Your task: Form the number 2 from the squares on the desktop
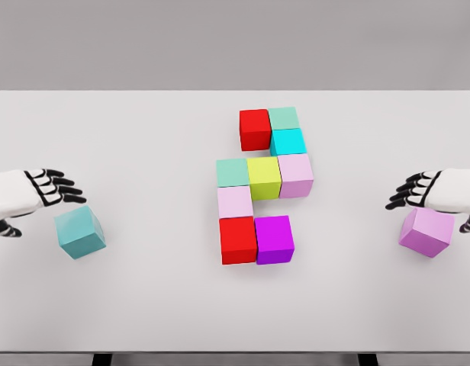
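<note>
Several coloured cubes sit joined at the table's middle: a red cube [255,129] and a mint cube [284,117] on top, a cyan cube [288,142] under it, then a mint cube [232,172], a yellow-green cube [264,178] and a pale pink cube [295,174] in a row, a pale pink cube [235,202], and a red cube [238,240] beside a magenta cube [274,239] at the bottom. A loose teal cube [80,232] lies just below my left hand [65,187], which is open. A loose violet cube [426,232] lies just below my open right hand [407,194].
The white table [143,305] spans the whole view, with its front edge near the bottom of the picture and a grey wall behind its far edge.
</note>
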`<action>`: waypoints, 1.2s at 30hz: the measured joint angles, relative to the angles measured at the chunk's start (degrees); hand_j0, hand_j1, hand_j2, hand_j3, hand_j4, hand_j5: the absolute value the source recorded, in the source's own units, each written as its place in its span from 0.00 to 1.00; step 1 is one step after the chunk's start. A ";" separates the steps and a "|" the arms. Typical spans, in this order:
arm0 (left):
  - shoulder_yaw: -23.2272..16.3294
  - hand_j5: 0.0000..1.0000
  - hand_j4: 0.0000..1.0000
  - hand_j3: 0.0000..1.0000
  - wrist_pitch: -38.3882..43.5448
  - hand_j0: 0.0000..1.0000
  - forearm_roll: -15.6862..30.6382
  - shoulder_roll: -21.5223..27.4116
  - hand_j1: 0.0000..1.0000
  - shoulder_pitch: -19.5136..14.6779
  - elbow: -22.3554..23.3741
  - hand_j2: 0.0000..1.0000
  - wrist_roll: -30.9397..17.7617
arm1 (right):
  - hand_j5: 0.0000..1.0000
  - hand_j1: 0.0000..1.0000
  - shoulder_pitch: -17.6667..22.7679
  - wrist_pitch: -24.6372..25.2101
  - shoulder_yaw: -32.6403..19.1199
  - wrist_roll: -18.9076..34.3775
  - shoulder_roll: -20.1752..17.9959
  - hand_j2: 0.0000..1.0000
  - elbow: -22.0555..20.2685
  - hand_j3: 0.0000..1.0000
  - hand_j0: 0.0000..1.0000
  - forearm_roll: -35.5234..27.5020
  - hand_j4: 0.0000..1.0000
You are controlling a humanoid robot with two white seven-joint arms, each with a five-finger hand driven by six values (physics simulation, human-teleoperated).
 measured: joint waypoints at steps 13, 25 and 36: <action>-1.50 1.00 1.00 1.00 0.00 1.00 -2.06 -6.90 1.00 -0.17 1.01 1.00 -0.40 | 0.94 0.94 0.00 0.01 3.71 0.20 5.04 0.94 4.75 0.94 0.94 5.88 0.94; -1.55 1.00 1.00 1.00 0.00 1.00 -6.59 -9.36 1.00 -0.17 3.23 1.00 -0.46 | 0.56 0.56 -0.09 0.01 2.81 0.25 4.06 0.56 3.66 0.56 0.56 7.32 0.56; -2.24 0.84 0.84 0.84 0.00 0.84 -10.93 -11.09 0.84 -0.17 3.78 0.84 -0.46 | 0.56 0.56 -0.79 -0.02 0.24 0.37 6.36 0.56 -4.88 0.56 0.56 6.51 0.56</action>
